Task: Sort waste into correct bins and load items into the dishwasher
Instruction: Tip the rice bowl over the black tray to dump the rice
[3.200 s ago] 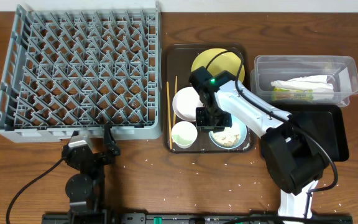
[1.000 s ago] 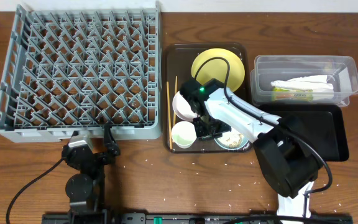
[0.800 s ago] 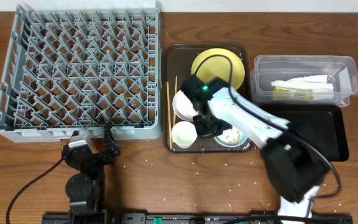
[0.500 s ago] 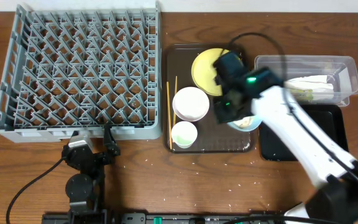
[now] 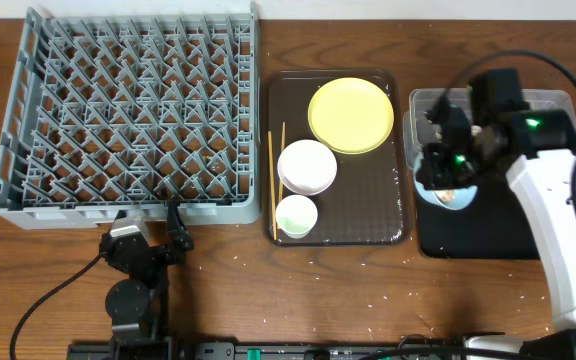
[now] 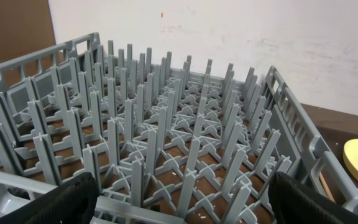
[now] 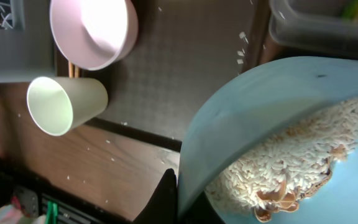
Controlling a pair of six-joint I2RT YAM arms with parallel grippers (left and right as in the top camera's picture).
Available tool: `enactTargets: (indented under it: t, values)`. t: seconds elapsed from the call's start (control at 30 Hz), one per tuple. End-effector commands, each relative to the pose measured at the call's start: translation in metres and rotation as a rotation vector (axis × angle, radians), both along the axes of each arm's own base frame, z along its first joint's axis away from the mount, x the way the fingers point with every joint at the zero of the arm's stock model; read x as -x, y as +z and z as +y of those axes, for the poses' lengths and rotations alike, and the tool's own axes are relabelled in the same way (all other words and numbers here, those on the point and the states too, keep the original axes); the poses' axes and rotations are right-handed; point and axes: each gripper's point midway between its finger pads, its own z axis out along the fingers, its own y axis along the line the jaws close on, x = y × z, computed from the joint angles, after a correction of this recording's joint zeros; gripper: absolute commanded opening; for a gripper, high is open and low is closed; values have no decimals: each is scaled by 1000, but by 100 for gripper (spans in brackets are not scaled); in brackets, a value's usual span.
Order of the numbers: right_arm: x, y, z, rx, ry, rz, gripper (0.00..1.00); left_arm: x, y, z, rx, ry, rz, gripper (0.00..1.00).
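Emptying the food waste looks like the step in hand. The right gripper (image 5: 438, 178) is clamped shut on the rim of the light blue bowl (image 5: 446, 193) and holds it in the air over the far-left corner of the black tray (image 5: 488, 222), just beside the clear tub (image 5: 558, 100). The wrist view shows the bowl tilted, with the rice and beige scraps (image 7: 291, 165) heaped against its lower side and none of it falling out.

The left gripper (image 5: 146, 218) rests at the front edge of the dish rack (image 5: 128, 110), its jaws spread wide and holding nothing. The yellow plate (image 5: 350, 115), white bowl (image 5: 306, 166), small cup (image 5: 295, 215) and chopsticks (image 5: 271, 185) lie on the brown serving tray (image 5: 378, 225), so no dishes are loaded yet.

The arm hides most of the tub from above, so I cannot say what lies in it; a green scrap at the top corner of the wrist view may be the wrapper.

Next, I judge, the bowl should move further in over the black tray and tip more steeply, the grip kept firm on the rim, so that the rice slides out inside the tray walls and not onto the table. The emptied bowl then belongs in the rack.
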Motion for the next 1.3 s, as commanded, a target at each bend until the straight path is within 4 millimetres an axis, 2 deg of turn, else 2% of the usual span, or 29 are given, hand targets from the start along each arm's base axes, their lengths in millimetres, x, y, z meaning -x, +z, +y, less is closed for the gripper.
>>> enactTargets:
  t: [0.0,0.23,0.63,1.07,1.27]
  values:
    - [12,-2,-4,-130,37,-14,1,0,-19,2,-14,6,47,88]
    - [23,-19,-22,-275,-29,-6,1,0,-19,2,-14,6,47,88]
    - [32,-33,-55,-493,-132,-90,1,0,-19,2,-14,6,47,88]
    - [23,-18,-87,-787,-269,-395,1,0,-19,2,-14,6,47,88]
    - [20,-9,-101,-831,-299,-484,1,0,-19,2,-14,6,47,88]
